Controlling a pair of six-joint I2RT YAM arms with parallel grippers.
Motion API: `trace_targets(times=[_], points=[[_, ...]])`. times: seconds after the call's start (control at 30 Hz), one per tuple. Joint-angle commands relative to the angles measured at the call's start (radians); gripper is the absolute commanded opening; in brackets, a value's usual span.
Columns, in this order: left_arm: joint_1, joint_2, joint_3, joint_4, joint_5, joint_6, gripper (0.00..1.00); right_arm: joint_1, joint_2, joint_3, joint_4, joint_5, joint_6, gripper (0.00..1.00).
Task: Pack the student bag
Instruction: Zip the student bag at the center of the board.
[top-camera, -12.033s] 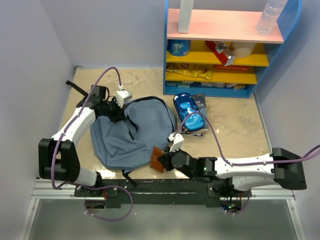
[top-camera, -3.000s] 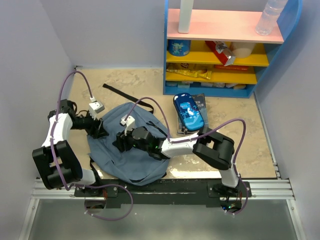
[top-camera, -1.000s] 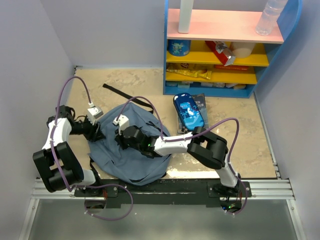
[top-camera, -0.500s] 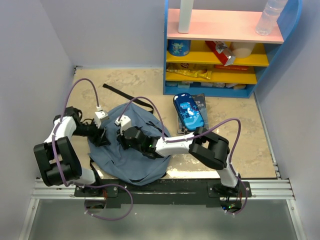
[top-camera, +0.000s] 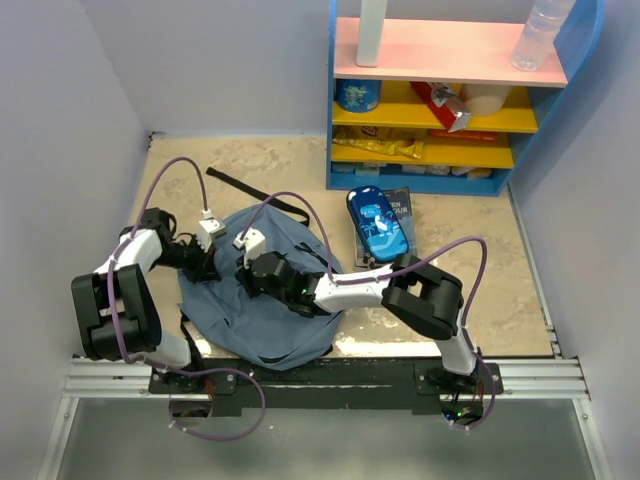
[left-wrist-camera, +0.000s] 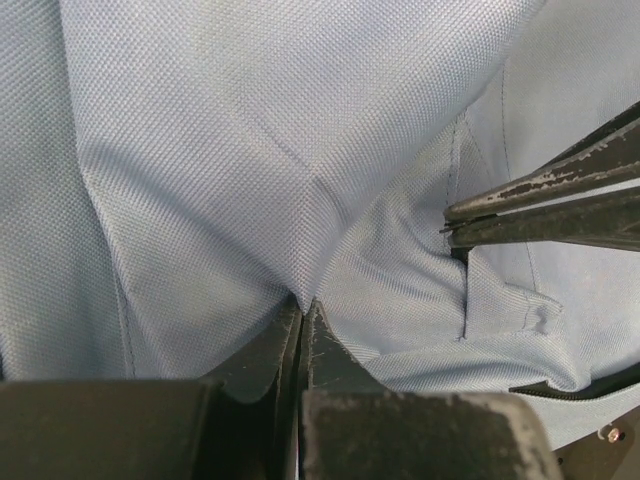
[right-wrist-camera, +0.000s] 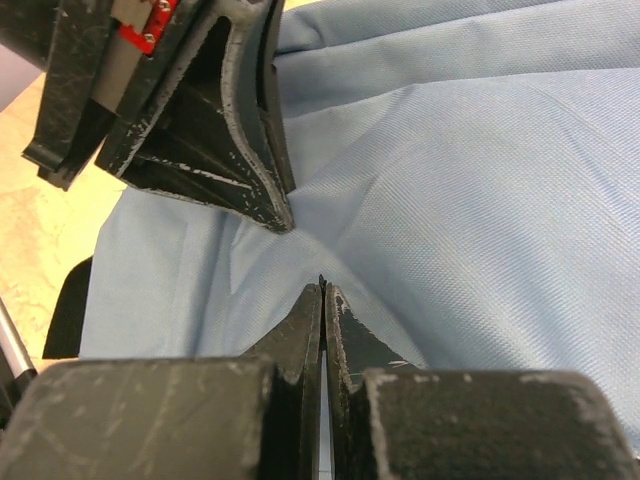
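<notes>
The student bag (top-camera: 272, 322) lies as a slate-blue mound at the table's near left, and its fabric fills the left wrist view (left-wrist-camera: 230, 140) and the right wrist view (right-wrist-camera: 480, 200). My left gripper (top-camera: 206, 263) sits at the bag's left edge, shut on a pinched fold of the cloth (left-wrist-camera: 303, 303). My right gripper (top-camera: 247, 277) rests on top of the bag a little to the right, also shut on a ridge of fabric (right-wrist-camera: 323, 290). The two grippers are close together. The right gripper's fingers (left-wrist-camera: 545, 205) show in the left wrist view. No opening of the bag is visible.
A blue pencil case (top-camera: 377, 222) lies on a dark book (top-camera: 402, 208) right of the bag. A black strap (top-camera: 250, 192) trails behind it. The blue and yellow shelf (top-camera: 450, 150) with snacks and a bottle (top-camera: 543, 30) stands at the back right. Walls close in on both sides.
My left gripper has moved a little left to the bag's edge, is now nearer the right gripper, and has shut on the fabric after being open. The right arm has moved left over the bag.
</notes>
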Motion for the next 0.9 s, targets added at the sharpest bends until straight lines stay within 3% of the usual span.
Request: trace_targets(times=[0.0, 0.23, 0.53, 0.6, 0.63, 0.7, 0.87], points=[[-0.002, -0.038, -0.003, 0.057, -0.006, -0.018, 0.0, -0.005, -0.065, 0.003, 0.015, 0.05, 0.002, 0.0], [0.004, -0.11, 0.029, -0.02, 0.023, 0.029, 0.0, -0.091, -0.07, 0.027, -0.026, 0.082, -0.039, 0.0], [0.036, -0.087, 0.155, -0.147, 0.044, 0.122, 0.02, -0.156, -0.076, 0.102, -0.069, 0.099, -0.119, 0.0], [0.043, -0.076, 0.187, -0.175, 0.063, 0.119, 0.3, -0.156, -0.071, 0.119, -0.078, 0.086, -0.115, 0.0], [0.043, -0.074, 0.218, -0.222, 0.078, 0.131, 0.5, -0.156, -0.068, 0.131, -0.078, 0.07, -0.099, 0.0], [0.041, -0.088, 0.238, -0.256, 0.133, 0.139, 0.71, -0.153, -0.067, 0.139, -0.077, 0.052, -0.07, 0.0], [0.009, -0.172, 0.213, -0.281, 0.188, 0.122, 0.8, -0.154, -0.059, 0.13, -0.071, 0.03, -0.033, 0.0]])
